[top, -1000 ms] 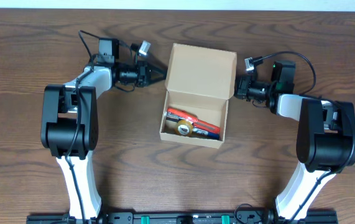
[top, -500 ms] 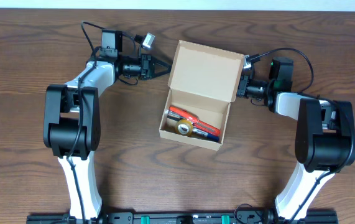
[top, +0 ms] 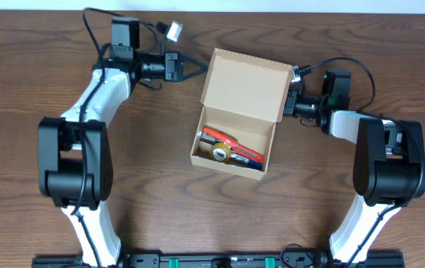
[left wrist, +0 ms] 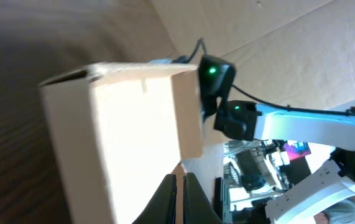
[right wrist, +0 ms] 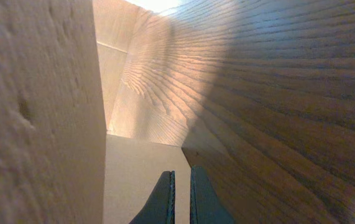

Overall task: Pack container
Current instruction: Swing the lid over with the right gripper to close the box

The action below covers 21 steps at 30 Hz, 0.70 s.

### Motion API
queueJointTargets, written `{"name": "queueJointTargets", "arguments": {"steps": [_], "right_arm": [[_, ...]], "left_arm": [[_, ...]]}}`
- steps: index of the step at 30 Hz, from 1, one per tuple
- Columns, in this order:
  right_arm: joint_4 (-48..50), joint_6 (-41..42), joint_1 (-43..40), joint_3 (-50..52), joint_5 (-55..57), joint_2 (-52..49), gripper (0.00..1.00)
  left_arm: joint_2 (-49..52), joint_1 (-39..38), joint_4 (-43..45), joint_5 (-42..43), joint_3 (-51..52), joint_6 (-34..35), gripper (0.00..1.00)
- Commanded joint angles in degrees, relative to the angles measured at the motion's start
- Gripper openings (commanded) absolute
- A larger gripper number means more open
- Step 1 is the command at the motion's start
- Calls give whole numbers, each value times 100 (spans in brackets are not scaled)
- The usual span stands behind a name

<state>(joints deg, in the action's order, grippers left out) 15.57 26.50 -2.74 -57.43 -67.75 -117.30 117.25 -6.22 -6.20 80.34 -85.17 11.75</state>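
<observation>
Dark wood-grain table (top: 33,45) fills the overhead view, and the box (top: 227,165) sits at its centre between my two arms, turned slightly off square. Its lid (top: 243,85) stands open and tips back toward the far edge. Inside lie a tape roll (top: 219,153) and, just beside it, a long red item (top: 231,141) that I cannot identify. With goods already in the box, I judge the packing largely done and the closing of the lid the step in hand, which would explain why both arms flank the flap rather than reach into the box. The left gripper (top: 194,69) points at the lid's far-left corner, well placed to nudge it forward. From overhead I cannot tell whether it touches the cardboard or sits just beside it. Its wrist camera shows the lid (left wrist: 133,137) broad and close ahead of the fingers (left wrist: 166,196), which are drawn together with only a thin slit between them and hold nothing. The right gripper (top: 294,100) sits hard by the lid's right edge, likely steadying or guiding that side. Its fingers (right wrist: 163,198) are likewise nearly together and empty, with cardboard (right wrist: 34,112) looming along the left of that view.
</observation>
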Motion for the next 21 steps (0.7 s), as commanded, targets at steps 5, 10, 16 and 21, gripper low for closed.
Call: {"name": "queueJointTargets", "arguments": {"steps": [5,10,16,21], "right_arm": [[-44,-133,94,-109,-157,-48,1],[-146,-234,92,-109,-197,-48,1],[-144,-238,103,-109,-291,-48,2],[-125,-365,101,-142,-531,-46,1]], "left_arm": [[-116,-28,-1165,-619,-120,-997,6],[-116,-13,-2527,-1440,-120,-2050,6],[-116,-11,-3047,-1794,-120,-2380,6],[-118,-7,-3176,-2090,-122,-2402,6]]}}
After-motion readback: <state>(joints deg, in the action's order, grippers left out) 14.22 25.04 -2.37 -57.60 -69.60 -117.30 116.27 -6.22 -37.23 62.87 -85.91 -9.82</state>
